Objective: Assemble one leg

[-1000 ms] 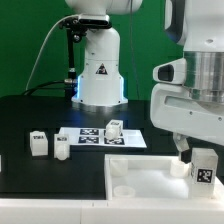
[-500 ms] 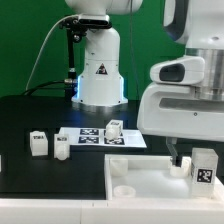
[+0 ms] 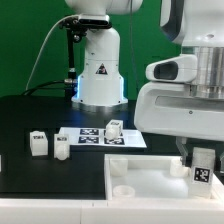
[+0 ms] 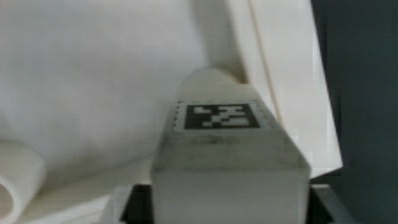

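My gripper (image 3: 203,158) is shut on a leg (image 3: 203,170), a small white post with a black-and-white tag, at the exterior view's right. It holds the leg upright over the near right corner of the large white panel (image 3: 140,186). In the wrist view the leg (image 4: 222,140) fills the space between the dark fingers (image 4: 139,202), with the panel's raised rim (image 4: 285,70) just beyond it. I cannot tell whether the leg touches the panel. Three more legs lie on the table: two at the left (image 3: 38,142) (image 3: 62,148) and one on the marker board (image 3: 114,127).
The marker board (image 3: 92,137) lies flat mid-table. The robot's white base (image 3: 98,70) stands behind it. The arm's large white body (image 3: 180,100) hides the table's right side. A round socket (image 3: 122,187) shows near the panel's left end.
The arm's white body has shifted a little toward the exterior view's left. The held leg has stayed almost in place over the panel's corner.
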Action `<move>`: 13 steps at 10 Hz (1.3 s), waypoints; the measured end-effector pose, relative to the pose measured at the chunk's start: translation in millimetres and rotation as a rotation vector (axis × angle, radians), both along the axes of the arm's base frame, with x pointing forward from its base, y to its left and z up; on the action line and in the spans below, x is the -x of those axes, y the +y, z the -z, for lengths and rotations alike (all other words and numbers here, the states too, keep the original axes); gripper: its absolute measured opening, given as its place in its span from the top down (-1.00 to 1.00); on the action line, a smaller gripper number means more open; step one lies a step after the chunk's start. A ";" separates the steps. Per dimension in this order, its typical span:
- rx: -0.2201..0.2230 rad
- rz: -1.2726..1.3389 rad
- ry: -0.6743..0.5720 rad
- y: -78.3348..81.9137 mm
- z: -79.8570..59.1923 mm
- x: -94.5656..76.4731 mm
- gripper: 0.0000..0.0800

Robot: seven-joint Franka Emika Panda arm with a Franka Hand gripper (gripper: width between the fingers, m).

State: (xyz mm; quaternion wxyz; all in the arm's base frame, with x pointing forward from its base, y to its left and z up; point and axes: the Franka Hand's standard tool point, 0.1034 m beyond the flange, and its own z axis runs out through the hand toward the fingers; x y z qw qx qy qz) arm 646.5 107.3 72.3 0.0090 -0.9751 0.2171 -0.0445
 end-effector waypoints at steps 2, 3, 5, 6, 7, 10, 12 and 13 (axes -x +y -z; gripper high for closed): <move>-0.009 0.110 0.002 -0.2 0.4 0.4 0.29; -0.017 0.250 0.008 -1.0 0.8 0.7 0.29; -0.045 0.493 0.023 -4.8 1.3 1.1 0.29; -0.067 0.664 0.041 -4.9 1.6 2.7 0.29; -0.090 0.834 0.048 -5.6 1.9 3.6 0.29; -0.138 1.186 0.063 -5.5 2.1 5.4 0.29; -0.139 1.210 0.065 -5.9 2.3 5.5 0.10; -0.137 1.189 0.065 -5.9 2.9 5.7 0.10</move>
